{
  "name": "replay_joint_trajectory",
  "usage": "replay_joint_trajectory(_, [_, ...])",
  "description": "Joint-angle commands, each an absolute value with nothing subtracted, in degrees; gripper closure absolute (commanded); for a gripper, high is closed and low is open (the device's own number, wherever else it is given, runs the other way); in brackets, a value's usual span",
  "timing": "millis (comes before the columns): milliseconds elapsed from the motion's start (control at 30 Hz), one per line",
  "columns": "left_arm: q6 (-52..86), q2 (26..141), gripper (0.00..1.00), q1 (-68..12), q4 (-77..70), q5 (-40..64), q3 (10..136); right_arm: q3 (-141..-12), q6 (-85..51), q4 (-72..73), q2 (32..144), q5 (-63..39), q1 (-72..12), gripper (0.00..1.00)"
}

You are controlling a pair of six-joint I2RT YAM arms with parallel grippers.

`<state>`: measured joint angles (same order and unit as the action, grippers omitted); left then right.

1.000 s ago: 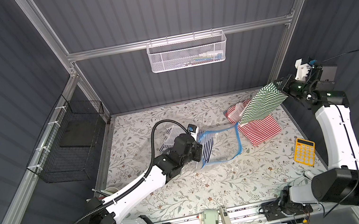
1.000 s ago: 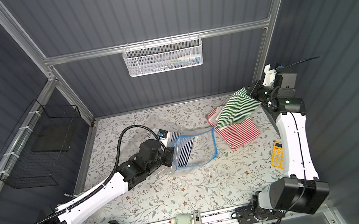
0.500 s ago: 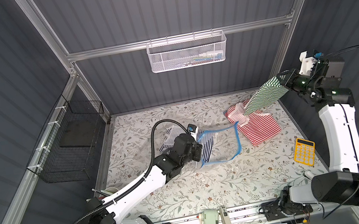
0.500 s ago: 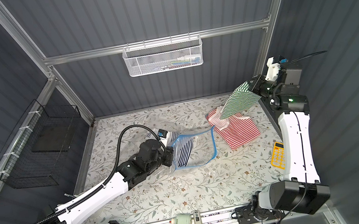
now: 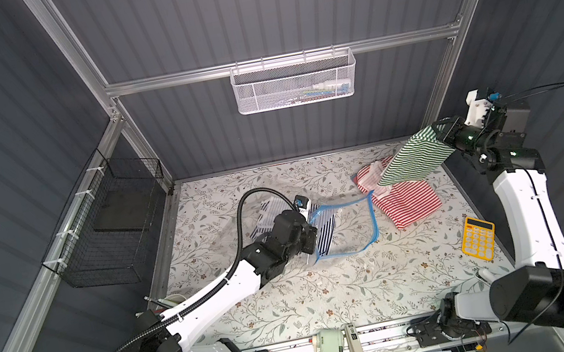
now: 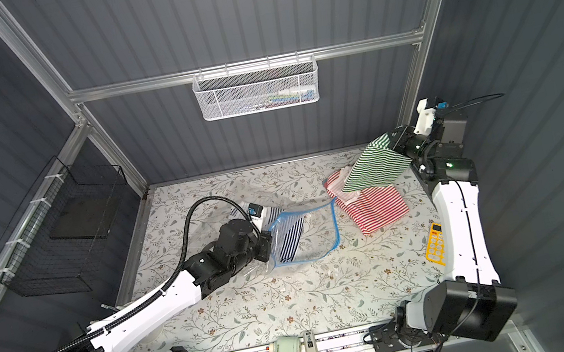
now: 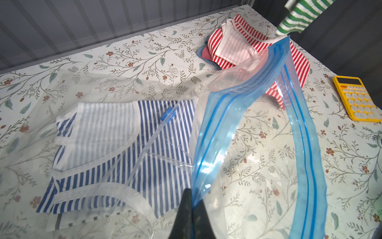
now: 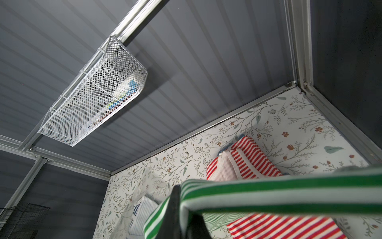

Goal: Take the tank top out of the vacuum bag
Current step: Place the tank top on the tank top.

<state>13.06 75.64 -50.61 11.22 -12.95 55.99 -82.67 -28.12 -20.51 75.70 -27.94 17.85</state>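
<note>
Green striped top (image 5: 411, 159) lifted, then lowered

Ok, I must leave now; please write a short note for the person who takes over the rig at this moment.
Left gripper: shut on the vacuum bag at its blue zip edge, mouth held open.
Right gripper: shut on the green-striped tank top, lifted above the red-striped top on the table.
Done: that top is out of the bag.
Left: set it down; a blue-striped top lies inside the bag, it seems.

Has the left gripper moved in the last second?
No. The left gripper stays shut on the vacuum bag, no nearer or farther from the black wire basket.
</note>
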Motion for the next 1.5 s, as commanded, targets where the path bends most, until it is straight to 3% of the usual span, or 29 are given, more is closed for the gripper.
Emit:
replay_joint_trajectory(0, [11.8,74.2,1.0,-50.9,12.9,-13.8,56.7,-81.8,-28.8,-15.1,75.0,-27.3,17.8,1.0])
replay_joint_trajectory(1467, [7.1,79.2,1.0,-50.4,8.0,-15.0,55.2,-80.3,-23.7,10.0,88.8,-23.0,8.4,1.0])
